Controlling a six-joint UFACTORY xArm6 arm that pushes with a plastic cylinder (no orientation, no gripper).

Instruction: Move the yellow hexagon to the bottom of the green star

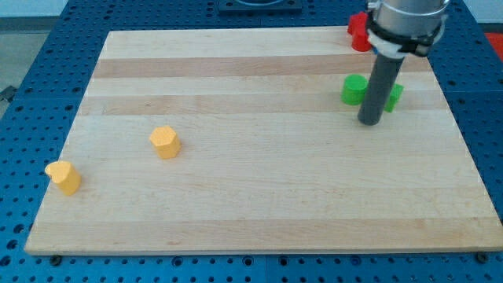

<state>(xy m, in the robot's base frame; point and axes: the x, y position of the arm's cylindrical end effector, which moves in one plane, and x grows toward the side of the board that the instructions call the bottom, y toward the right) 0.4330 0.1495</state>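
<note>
The yellow hexagon lies on the wooden board at the view's left of centre. Two green blocks sit at the upper right: one just left of the rod, and one mostly hidden behind it. The one behind the rod is the star. My tip rests on the board just below and between the two green blocks, far to the right of the yellow hexagon.
A second yellow block, its shape unclear, lies near the board's left edge. A red block sits at the board's top edge, partly hidden by the arm. Blue perforated table surrounds the board.
</note>
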